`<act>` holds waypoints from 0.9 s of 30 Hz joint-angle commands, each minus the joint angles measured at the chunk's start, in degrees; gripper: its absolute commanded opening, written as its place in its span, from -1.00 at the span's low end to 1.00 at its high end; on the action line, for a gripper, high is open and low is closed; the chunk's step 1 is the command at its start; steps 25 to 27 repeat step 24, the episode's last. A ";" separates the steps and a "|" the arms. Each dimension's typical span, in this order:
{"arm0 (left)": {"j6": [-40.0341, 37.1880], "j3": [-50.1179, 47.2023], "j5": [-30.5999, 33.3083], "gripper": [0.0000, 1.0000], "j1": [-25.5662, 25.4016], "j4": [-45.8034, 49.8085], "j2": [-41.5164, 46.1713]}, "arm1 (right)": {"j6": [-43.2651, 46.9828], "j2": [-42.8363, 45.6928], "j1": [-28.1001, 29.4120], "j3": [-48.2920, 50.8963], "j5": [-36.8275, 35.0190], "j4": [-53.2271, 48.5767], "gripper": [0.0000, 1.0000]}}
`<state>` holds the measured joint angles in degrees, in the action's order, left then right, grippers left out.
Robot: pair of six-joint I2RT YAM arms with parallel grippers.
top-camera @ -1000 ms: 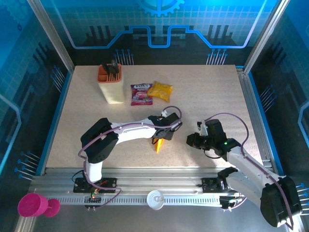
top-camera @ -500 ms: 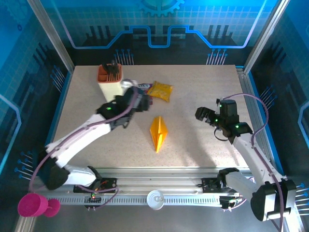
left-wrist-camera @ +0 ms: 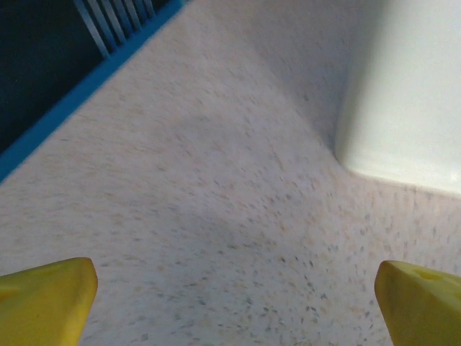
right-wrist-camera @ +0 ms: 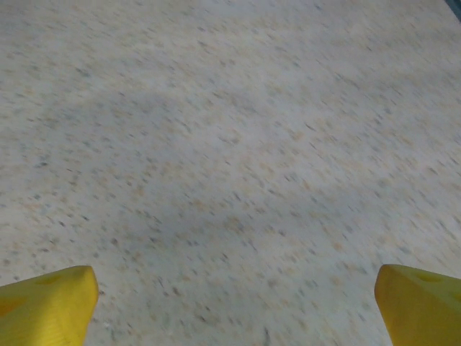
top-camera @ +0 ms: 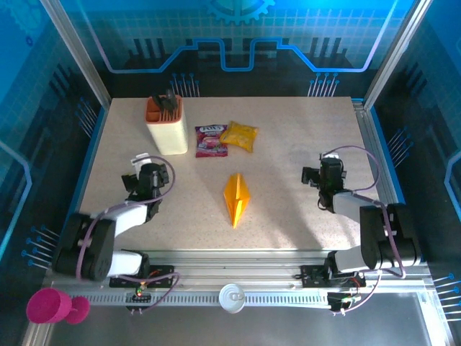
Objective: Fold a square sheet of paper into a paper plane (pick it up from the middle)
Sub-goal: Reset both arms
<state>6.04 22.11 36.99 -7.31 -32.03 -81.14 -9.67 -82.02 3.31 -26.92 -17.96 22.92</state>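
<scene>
The slim, pointed orange-yellow paper plane [top-camera: 236,199] lies folded at frame centre, seemingly finished, so the left gripper [top-camera: 142,182] mid-left and right gripper [top-camera: 318,176] mid-right sit spread and empty.

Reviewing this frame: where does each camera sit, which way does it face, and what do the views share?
Top external: above and behind the bases, looking down on the table, paper plane, both arms, left claw and right claw.
Left wrist: low on the left arm, facing the cream holder; own yellow fingertips wide apart.
Right wrist: low on the right arm, facing bare table; own yellow fingertips wide apart.
Shared: top and left wrist both see the cream holder.
</scene>
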 commanded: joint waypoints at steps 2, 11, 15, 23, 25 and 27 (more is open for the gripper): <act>-6.99 2.32 -12.80 1.00 0.89 -15.99 -5.61 | 7.78 -4.44 -0.60 4.67 11.02 27.30 0.99; -4.17 -0.66 -24.70 1.00 6.10 -21.84 -7.83 | 8.26 -5.48 -0.08 4.22 9.83 27.38 0.99; -4.32 -0.62 -24.66 1.00 6.12 -22.17 -8.05 | 8.83 -5.82 2.72 4.23 2.59 28.17 0.98; -6.33 -1.09 -24.97 1.00 4.67 -23.21 -8.07 | 8.56 -5.88 1.61 4.19 4.99 28.29 0.99; -6.36 -0.93 -25.40 1.00 4.63 -22.82 -7.93 | 8.75 -5.86 2.43 4.42 2.75 28.51 0.99; -6.36 -0.93 -25.40 1.00 4.63 -22.82 -7.93 | 8.75 -5.86 2.43 4.42 2.75 28.51 0.99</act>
